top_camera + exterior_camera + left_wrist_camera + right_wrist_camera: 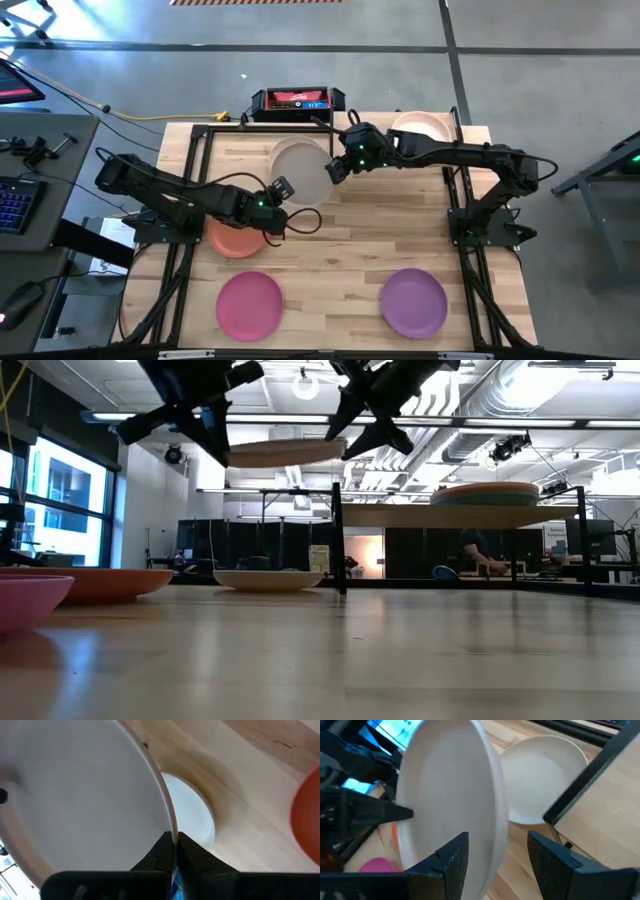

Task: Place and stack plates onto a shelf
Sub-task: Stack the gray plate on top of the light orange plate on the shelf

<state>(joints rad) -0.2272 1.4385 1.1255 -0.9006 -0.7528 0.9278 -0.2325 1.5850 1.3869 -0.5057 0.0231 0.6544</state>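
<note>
High view straight down; low view level, table height; wrist views close, perhaps sharing cream plate (75, 795).

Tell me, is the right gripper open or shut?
Open: the right gripper has its fingers spread either side of the cream plate's rim.

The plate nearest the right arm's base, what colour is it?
Purple plate, clearest in the high view.

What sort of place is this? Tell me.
Probably a robotics lab or workshop in an industrial-style hall. The low view shows exposed ceiling ducts and workbenches with a seated person behind; the high view shows a concrete floor and a keyboard beside the table.
</note>
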